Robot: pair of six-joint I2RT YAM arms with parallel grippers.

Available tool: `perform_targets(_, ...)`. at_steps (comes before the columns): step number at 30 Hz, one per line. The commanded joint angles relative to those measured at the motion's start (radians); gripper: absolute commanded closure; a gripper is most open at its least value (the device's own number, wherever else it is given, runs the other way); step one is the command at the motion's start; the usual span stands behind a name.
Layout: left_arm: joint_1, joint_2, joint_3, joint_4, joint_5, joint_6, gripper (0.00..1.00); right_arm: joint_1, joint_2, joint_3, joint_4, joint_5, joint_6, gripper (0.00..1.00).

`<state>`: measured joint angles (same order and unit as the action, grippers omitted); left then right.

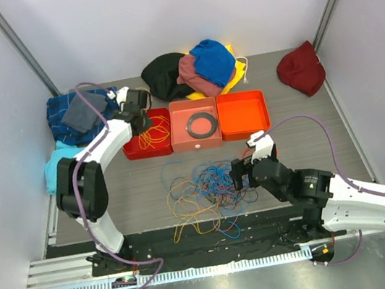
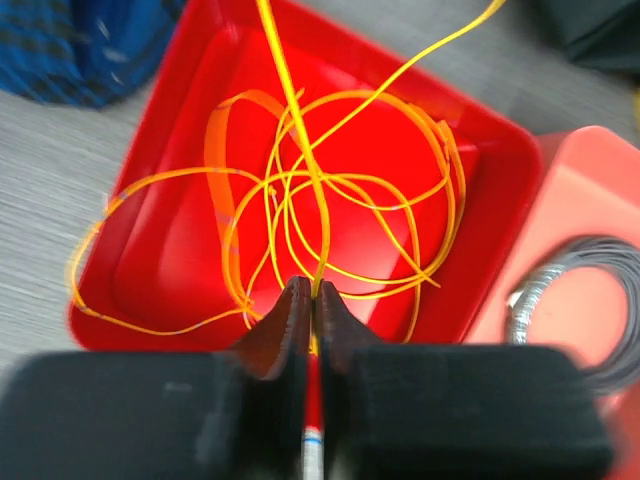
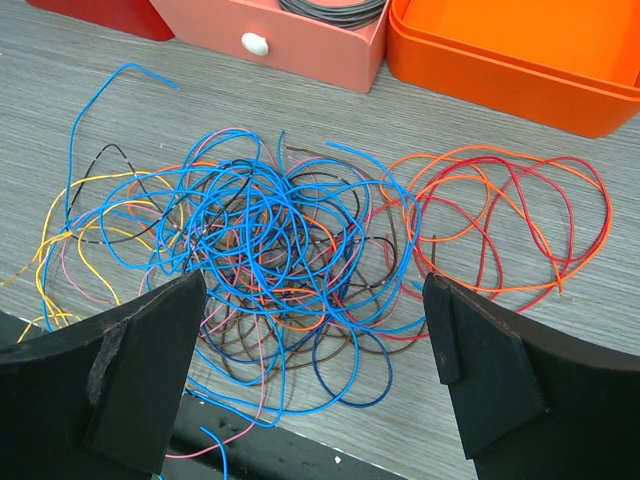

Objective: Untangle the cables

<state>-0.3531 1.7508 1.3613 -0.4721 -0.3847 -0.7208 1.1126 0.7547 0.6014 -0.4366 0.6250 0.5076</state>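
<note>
A tangle of thin cables (image 1: pixel 203 190) in blue, orange, red, brown and yellow lies on the table in front of the bins; it fills the right wrist view (image 3: pixel 290 260). My right gripper (image 3: pixel 315 345) is open, jaws wide, just above the pile's near right side (image 1: pixel 240 173). My left gripper (image 2: pixel 312 292) is shut on a yellow cable (image 2: pixel 300 130) above the red bin (image 2: pixel 170 110), where several yellow loops lie (image 1: pixel 154 132). The left gripper hovers over that bin's middle.
Three bins stand in a row: red (image 1: pixel 135 152), pink (image 1: pixel 181 145) holding a black ring (image 1: pixel 202 123), and orange (image 1: pixel 243 114). Clothes lie at the back left (image 1: pixel 78 115), back middle (image 1: pixel 195 67) and back right (image 1: pixel 301 68). A black strip edges the table front (image 1: pixel 208 241).
</note>
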Motion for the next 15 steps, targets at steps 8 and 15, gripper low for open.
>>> perform_targets(8, 0.002, -0.098, 0.044, 0.047, -0.098, 0.09, 0.11, 0.001, 0.047, 0.023, 0.035, 0.028, -0.009, 0.0)
perform_targets(15, 0.003, -0.16, 0.104, 0.032, -0.181, 0.139, 0.05, 0.0, 0.075, 0.034, 0.058, 0.016, -0.017, 0.0)
